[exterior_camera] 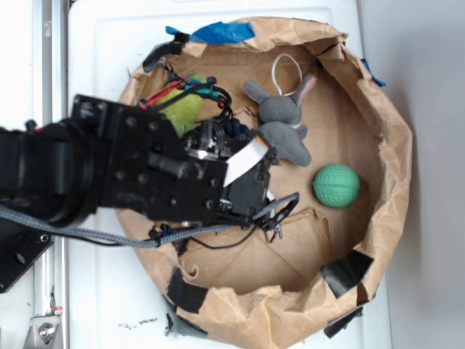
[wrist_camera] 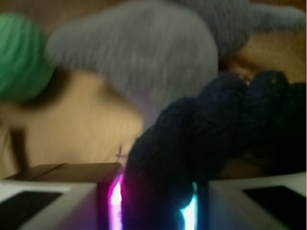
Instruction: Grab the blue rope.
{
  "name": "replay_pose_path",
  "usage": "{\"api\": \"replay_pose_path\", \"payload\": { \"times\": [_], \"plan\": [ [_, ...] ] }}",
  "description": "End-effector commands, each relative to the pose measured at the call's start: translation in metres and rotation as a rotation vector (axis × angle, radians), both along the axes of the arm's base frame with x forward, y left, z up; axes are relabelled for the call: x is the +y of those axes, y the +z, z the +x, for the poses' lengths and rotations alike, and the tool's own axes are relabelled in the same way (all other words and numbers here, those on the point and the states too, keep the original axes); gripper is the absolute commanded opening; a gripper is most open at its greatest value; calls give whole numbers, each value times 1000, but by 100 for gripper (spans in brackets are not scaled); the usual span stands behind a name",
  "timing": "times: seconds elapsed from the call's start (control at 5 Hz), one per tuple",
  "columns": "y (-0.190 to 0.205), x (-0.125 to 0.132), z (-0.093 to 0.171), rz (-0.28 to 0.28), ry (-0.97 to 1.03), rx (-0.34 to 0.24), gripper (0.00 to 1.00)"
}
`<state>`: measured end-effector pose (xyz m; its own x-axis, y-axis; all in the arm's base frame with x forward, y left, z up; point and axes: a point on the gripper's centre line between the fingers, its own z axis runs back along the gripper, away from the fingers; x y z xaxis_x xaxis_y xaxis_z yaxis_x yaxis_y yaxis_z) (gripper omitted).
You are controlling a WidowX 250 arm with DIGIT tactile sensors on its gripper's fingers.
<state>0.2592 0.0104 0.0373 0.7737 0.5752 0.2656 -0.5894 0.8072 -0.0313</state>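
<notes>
In the wrist view the blue rope (wrist_camera: 201, 129), thick, dark navy and twisted, runs from the right down between my fingers. My gripper (wrist_camera: 156, 211) is shut on the rope. The rope fills the gap between the pink-lit left pad (wrist_camera: 115, 206) and the cyan-lit right pad (wrist_camera: 191, 211). In the exterior view my black arm (exterior_camera: 145, 174) reaches into the paper bowl and covers the gripper and nearly all of the rope.
A grey plush rabbit (exterior_camera: 283, 120) lies just beyond the rope, and also shows close ahead (wrist_camera: 144, 52). A green ball (exterior_camera: 336, 185) sits to the right and a yellow-green plush (exterior_camera: 183, 109) to the upper left. The crumpled brown paper wall (exterior_camera: 392, 145) rings everything.
</notes>
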Motion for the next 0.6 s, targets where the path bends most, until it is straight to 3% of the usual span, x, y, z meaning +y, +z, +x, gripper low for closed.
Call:
{"api": "replay_pose_path", "payload": {
  "times": [0.0,0.2,0.4],
  "plan": [
    [83,-7,-4,-140,-286,174,0],
    [113,-11,-11,-159,-355,215,0],
    [153,-5,-19,-88,-391,177,0]
  ]
}}
